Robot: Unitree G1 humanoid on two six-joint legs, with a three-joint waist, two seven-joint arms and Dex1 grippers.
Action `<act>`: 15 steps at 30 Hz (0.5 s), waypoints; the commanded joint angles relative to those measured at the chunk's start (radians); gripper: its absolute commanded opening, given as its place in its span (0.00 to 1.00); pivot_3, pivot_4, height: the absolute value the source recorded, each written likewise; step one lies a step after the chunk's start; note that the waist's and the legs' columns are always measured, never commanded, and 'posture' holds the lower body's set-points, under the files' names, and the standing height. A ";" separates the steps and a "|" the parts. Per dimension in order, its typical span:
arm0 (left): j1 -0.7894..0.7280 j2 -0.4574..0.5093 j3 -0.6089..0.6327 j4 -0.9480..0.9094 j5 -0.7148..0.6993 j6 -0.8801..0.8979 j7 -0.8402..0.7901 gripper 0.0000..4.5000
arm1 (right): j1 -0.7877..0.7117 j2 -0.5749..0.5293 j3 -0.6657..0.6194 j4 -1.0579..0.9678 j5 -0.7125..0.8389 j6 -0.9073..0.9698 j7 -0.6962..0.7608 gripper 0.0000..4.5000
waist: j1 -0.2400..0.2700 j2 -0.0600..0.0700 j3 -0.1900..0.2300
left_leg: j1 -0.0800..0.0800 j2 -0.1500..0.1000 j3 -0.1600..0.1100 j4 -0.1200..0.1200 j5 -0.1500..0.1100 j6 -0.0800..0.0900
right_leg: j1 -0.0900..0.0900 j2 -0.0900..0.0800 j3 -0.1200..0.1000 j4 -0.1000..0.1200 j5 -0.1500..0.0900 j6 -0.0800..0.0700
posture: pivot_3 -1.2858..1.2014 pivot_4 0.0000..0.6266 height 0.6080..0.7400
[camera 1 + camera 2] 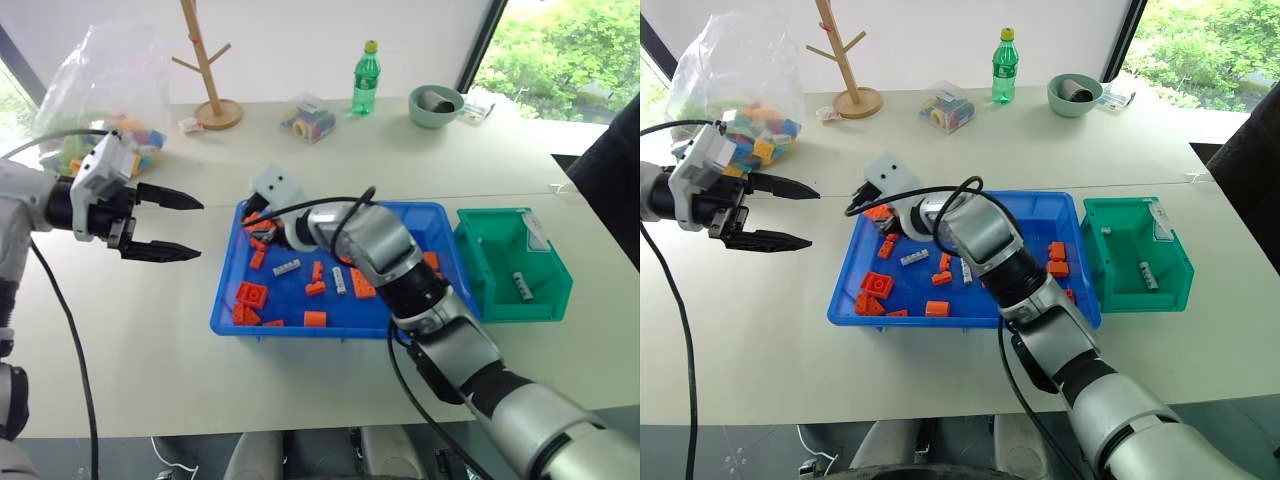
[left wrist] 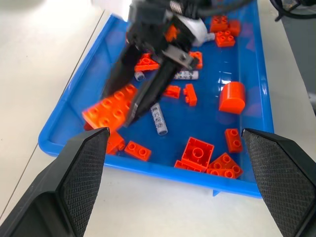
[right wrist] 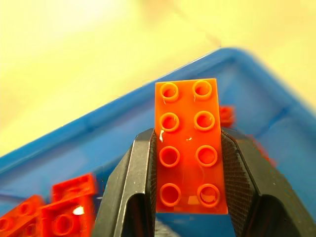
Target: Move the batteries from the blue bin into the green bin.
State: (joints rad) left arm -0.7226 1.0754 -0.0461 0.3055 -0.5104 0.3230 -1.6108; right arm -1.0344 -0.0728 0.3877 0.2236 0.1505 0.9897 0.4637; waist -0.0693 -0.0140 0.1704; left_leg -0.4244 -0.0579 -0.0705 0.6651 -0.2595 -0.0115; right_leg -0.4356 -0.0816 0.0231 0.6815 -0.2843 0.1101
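Note:
The blue bin [image 1: 300, 332] lies mid-table, strewn with orange bricks. At least two batteries [image 1: 287, 267] [image 1: 339, 280] rest on its floor, and they show again in the left wrist view [image 2: 159, 119] [image 2: 185, 75]. Just right of it stands the green bin [image 1: 530, 305], with one battery [image 1: 522, 286] inside. My right gripper [image 3: 186, 138] hovers over the blue bin's far left corner [image 1: 257, 224]. It is shut on an orange two-by-four brick [image 3: 188, 148], not on a battery. My left gripper [image 1: 195, 229] hangs open to the left of the blue bin, above the table, holding nothing.
Along the far edge stand a clear bag of coloured bricks [image 1: 110, 90], a wooden peg stand [image 1: 212, 100], a small clear box of pieces [image 1: 308, 118], a green bottle [image 1: 366, 78] and a pale green bowl [image 1: 436, 105]. A dark shape [image 1: 615, 170] sits at the right edge.

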 commanded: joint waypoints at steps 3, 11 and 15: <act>-0.044 -0.007 0.019 0.000 0.006 -0.010 -0.004 1.00 | 0.020 -0.055 0.042 0.031 -0.060 -0.143 0.066 0.55 | -0.001 0.000 0.000 | 0.000 0.000 0.000 0.000 0.000 0.000 | 0.000 0.000 0.000 0.000 0.000 0.000 | 0.52 0.24 0.90; -0.060 -0.015 0.014 0.006 0.004 -0.005 -0.004 1.00 | 0.016 -0.065 -0.024 0.005 -0.033 -0.259 0.154 0.88 | -0.003 0.000 0.000 | 0.000 0.001 0.002 0.000 0.000 0.000 | -0.003 0.000 0.000 0.001 0.000 0.000 | 0.52 0.24 0.90; -0.052 -0.014 0.013 -0.007 -0.002 0.001 -0.004 1.00 | 0.058 -0.135 -0.061 -0.089 0.069 -0.333 0.356 0.88 | 0.003 0.000 0.000 | 0.000 0.001 0.002 0.001 0.000 0.000 | -0.001 0.000 0.000 0.001 0.000 0.000 | 0.52 0.24 0.90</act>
State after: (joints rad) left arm -0.7607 1.0524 -0.0462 0.3141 -0.5018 0.3232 -1.6109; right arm -0.9877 -0.1926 0.3540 0.1990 0.1743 0.6971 0.7415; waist -0.0660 -0.0143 0.1703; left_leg -0.4247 -0.0572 -0.0683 0.6661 -0.2594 -0.0116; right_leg -0.4362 -0.0818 0.0229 0.6822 -0.2843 0.1101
